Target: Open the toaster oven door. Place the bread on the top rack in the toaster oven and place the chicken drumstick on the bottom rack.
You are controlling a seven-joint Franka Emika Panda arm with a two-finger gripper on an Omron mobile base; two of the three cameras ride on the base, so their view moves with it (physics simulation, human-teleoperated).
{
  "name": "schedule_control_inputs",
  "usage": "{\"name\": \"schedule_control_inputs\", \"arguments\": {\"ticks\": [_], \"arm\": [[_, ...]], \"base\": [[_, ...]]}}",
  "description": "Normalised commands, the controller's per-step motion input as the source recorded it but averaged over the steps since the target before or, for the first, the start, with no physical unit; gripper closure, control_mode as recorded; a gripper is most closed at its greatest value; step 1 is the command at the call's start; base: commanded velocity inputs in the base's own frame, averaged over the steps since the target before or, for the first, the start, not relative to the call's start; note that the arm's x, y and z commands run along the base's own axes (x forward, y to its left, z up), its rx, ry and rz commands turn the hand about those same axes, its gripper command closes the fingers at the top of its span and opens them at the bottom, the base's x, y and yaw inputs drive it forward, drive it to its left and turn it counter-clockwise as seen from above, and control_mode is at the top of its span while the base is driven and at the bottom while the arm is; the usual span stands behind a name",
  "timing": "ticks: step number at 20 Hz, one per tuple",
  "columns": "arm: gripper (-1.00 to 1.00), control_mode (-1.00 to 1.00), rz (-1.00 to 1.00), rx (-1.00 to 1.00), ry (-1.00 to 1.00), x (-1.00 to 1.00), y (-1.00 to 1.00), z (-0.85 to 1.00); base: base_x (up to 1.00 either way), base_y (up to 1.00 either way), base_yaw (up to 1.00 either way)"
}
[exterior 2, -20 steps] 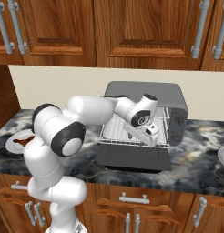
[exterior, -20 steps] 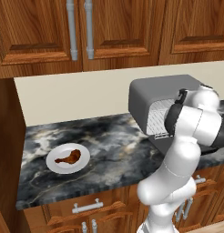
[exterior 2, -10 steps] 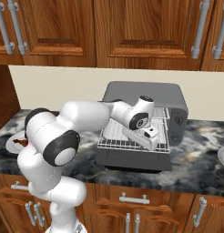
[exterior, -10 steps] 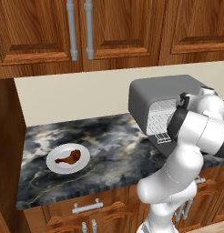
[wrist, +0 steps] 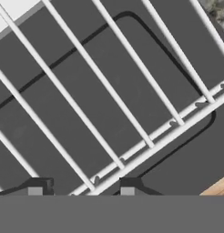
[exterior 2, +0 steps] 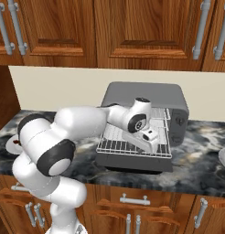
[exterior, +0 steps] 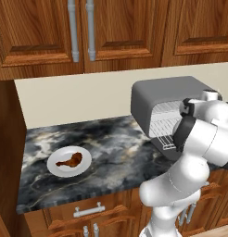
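The gripper hangs low at the oven's mouth, pointing down onto a pulled-out rack. In the hand view its two dark tips stand apart with the rack's front bar crossing between them, so the jaws are partly open and nothing is seen in their grasp (whether they touch the wire I cannot tell). Below the wires lies the flat dark door.

From the right side the door lies folded down flat in front of the oven, the silver rack drawn out over it. Which of the two racks this is I cannot say for sure; another grid sits deeper inside, behind the wrist.

From the left the arm covers much of the opening; a bit of rack shows inside the oven.

Well apart to the left, on the marbled counter, a white plate holds the drumstick, its thin bone toward the left. The bread is not something I can make out.

Wooden cabinets hang behind on the wall.
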Motion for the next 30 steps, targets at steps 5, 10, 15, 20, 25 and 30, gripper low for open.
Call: {"name": "schedule_control_inputs", "arguments": {"ticks": [5,10,15,20,25,30], "arm": [[1.0,-1.0,0.0,-0.04,0.2,-0.58,0.0,-0.76],[1.0,-1.0,0.0,0.11,0.01,-0.38,-0.07,-0.09],[1.0,-1.0,0.0,0.16,-0.09,-0.54,-0.03,0.37],[1.0,-1.0,0.0,0.02,-0.05,-0.27,0.09,0.36],[1.0,-1.0,0.0,-0.01,0.0,-0.33,0.16,0.27],[1.0,-1.0,0.0,-0.07,0.0,-0.41,0.39,0.03]], "base": [[0.0,0.0,0.0],[0.0,0.0,0.0],[0.0,0.0,0.0],[0.0,0.0,0.0],[0.0,0.0,0.0],[0.0,0.0,0.0]]}}
